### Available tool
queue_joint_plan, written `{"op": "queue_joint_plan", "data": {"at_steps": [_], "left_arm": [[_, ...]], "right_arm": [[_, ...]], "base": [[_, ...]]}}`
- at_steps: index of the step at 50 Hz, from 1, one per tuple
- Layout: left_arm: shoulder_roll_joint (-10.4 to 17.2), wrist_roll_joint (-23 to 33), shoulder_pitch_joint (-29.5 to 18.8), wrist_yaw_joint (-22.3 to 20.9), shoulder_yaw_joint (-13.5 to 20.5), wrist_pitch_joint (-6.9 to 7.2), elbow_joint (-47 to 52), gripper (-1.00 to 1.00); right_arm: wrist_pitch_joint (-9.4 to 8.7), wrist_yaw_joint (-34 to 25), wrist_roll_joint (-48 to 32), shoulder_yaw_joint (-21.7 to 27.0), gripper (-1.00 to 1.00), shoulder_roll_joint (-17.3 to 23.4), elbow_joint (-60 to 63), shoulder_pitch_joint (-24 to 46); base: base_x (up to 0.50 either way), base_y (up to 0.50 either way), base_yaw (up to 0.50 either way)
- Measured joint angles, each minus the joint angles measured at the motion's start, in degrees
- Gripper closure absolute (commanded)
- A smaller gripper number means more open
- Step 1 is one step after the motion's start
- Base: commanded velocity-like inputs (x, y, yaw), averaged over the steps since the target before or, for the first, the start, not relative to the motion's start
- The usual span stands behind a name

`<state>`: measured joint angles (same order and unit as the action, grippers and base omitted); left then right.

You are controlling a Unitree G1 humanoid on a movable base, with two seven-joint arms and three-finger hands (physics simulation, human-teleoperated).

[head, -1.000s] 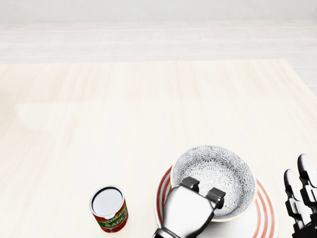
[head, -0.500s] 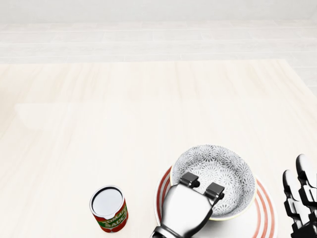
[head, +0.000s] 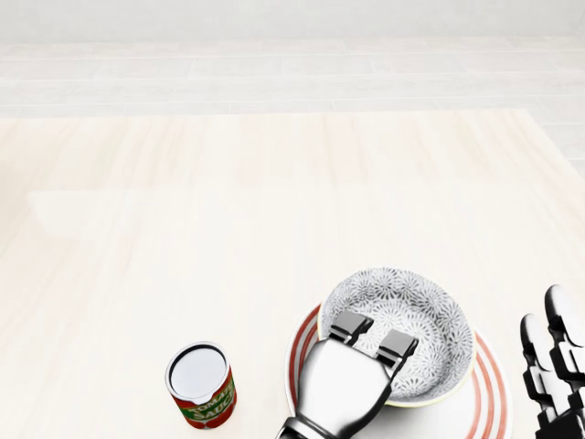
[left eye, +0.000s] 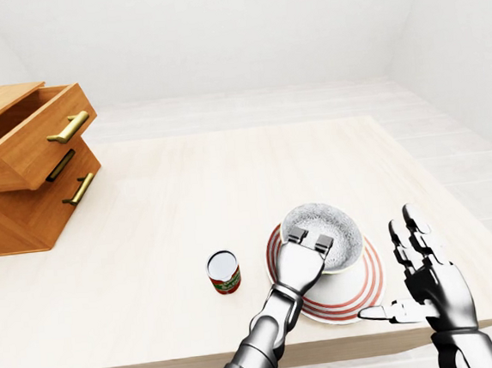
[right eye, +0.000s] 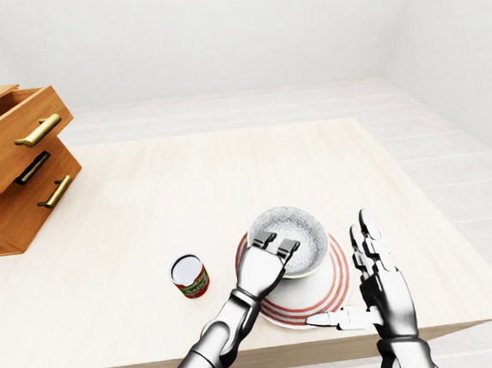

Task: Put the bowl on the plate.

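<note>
Far off to the left of the left hand stood a light-brown wooden chest of drawers (left eye: 20,161) with brass handles, its top drawer pulled out. Just to that hand's left, apart from it, a small red-and-green tomato-sauce can (head: 200,384) stood upright on the pale wooden table (head: 183,229).

The left hand (head: 349,389), a silver three-finger one, reached in from the bottom of the head view. Two of its fingers (head: 351,326) were bent down over the near rim of the round grey-and-white patterned ceramic bowl (head: 416,315), their tips inside. The thumb was hidden beneath, so whether the rim was pinched or merely touched could not be told.

The bowl lay directly beyond the left hand's fingertips, upright, and seemed to rest on the white round plate with red rings (head: 491,395). Being round, it offered no long axis to line up with.

To the right, beside the plate and clear of it, the right hand (left eye: 433,286) hovered with fingers spread and thumb pointing at the plate, holding nothing.

The left hand was plainly the nearer, and the placing looked all but done. What remained was probably letting go and drawing straight back along its own forearm, raised enough to clear the rim.
</note>
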<state>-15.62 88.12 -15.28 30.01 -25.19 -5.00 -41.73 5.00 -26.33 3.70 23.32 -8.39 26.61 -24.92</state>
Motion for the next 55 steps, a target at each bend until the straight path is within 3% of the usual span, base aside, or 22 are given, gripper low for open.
{"op": "queue_joint_plan", "data": {"at_steps": [9, 25, 55], "left_arm": [[-0.08, -0.25, -0.23, 0.0, 0.13, 0.0, -0.06, -0.4], [-0.03, -0.66, -0.27, 0.0, 0.14, 0.0, 0.58, -0.78], [1.01, -1.4, 0.93, 0.0, 0.18, 0.0, 4.52, -0.92]], "right_arm": [[0.0, -0.03, 0.03, 0.12, -1.0, -0.02, 0.34, -0.05], [0.0, 0.05, -0.28, 0.07, -1.0, -0.09, 1.23, 0.09], [0.0, 0.53, -0.42, -0.38, -1.0, 0.31, 0.86, 0.61]], "base": [[0.0, 0.0, 0.0], [0.0, 0.0, 0.0], [0.0, 0.0, 0.0]]}}
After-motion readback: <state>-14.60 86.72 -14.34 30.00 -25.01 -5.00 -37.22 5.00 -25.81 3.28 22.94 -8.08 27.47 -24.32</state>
